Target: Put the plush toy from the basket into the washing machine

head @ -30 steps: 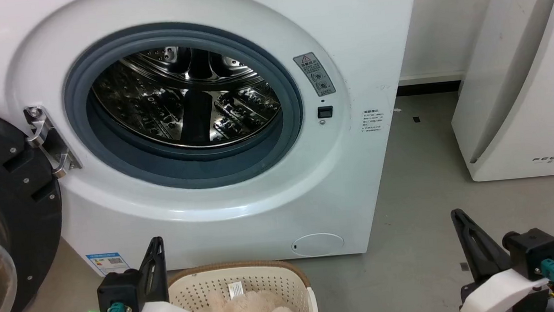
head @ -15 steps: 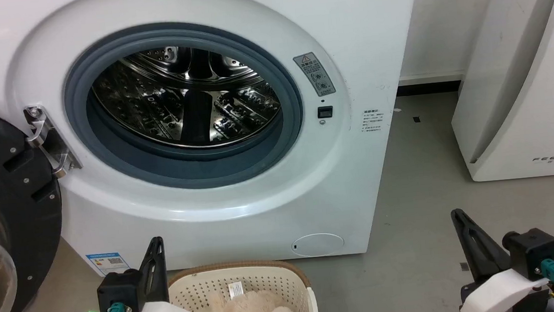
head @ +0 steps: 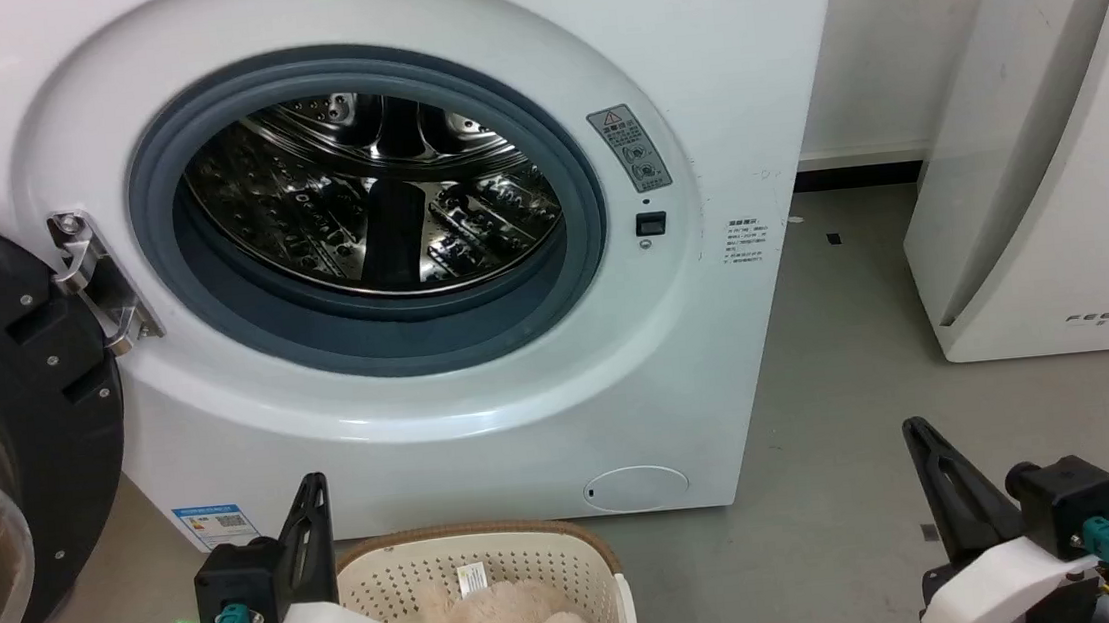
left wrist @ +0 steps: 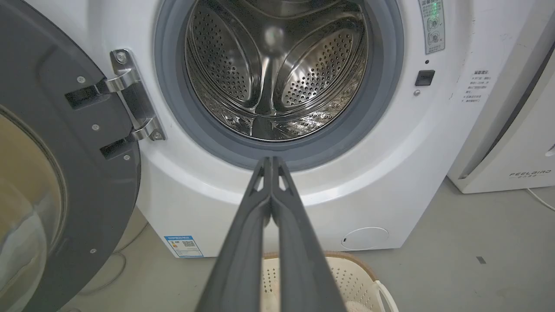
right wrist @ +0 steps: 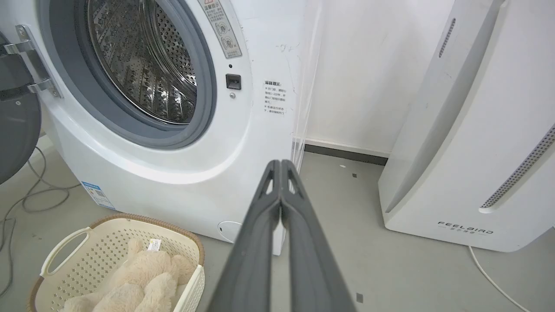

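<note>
Two grippers are seen, the left gripper and the right gripper, each clenched on nothing. One plush toy is laid in one basket on the grey floor at 6 o'clock in the head view. One washing machine is set at 12 o'clock, its door swung open at 9; one white appliance is placed at 3.

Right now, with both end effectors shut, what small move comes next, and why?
Probably open the left end effector: its fingers are pressed together, and the plush toy lies ungrasped in the basket beside it, with the washing machine already open.
</note>
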Robot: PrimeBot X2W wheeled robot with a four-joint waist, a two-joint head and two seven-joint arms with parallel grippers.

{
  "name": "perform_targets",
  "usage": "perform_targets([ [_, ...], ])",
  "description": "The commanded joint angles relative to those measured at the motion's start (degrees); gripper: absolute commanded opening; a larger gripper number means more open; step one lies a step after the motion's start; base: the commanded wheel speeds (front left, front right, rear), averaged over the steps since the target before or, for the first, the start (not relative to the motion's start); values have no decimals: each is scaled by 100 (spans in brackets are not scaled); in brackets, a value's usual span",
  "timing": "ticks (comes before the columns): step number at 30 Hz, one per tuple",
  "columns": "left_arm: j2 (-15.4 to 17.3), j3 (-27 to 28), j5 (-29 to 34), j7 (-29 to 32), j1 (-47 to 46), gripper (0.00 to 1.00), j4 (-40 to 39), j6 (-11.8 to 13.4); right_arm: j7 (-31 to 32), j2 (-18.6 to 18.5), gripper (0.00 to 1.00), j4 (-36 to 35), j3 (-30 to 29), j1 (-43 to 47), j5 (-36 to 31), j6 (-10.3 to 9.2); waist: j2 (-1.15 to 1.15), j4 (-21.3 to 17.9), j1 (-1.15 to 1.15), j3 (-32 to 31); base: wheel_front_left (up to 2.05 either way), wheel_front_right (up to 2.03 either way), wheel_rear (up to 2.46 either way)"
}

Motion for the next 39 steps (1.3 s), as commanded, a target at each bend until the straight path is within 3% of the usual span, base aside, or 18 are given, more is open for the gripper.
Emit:
perform_targets([
  [1, -1, 18, 15, 2, -87, 0, -27, 16, 8, -3, 0, -26, -16, -79, -44, -4, 0, 0, 0, 0, 0, 0, 0],
  [7, -1, 18, 15, 2, -87, 0, -27, 16, 8, -3, 0, -26, -16, -79, -44, -4, 0, 0, 0, 0, 0, 0, 0],
  [8, 0, -1, -1, -1, 2, 100, 2, -1, -1, 0, 100, 1, 2, 1, 3, 1, 0, 0, 0, 0, 0, 0, 0],
  [39, 0, -265, -114, -321, -184, 100, 338, -13, -320, -1, 100, 84, 73, -126, 233, 0, 0, -105, 0, 366, 0, 0, 0],
])
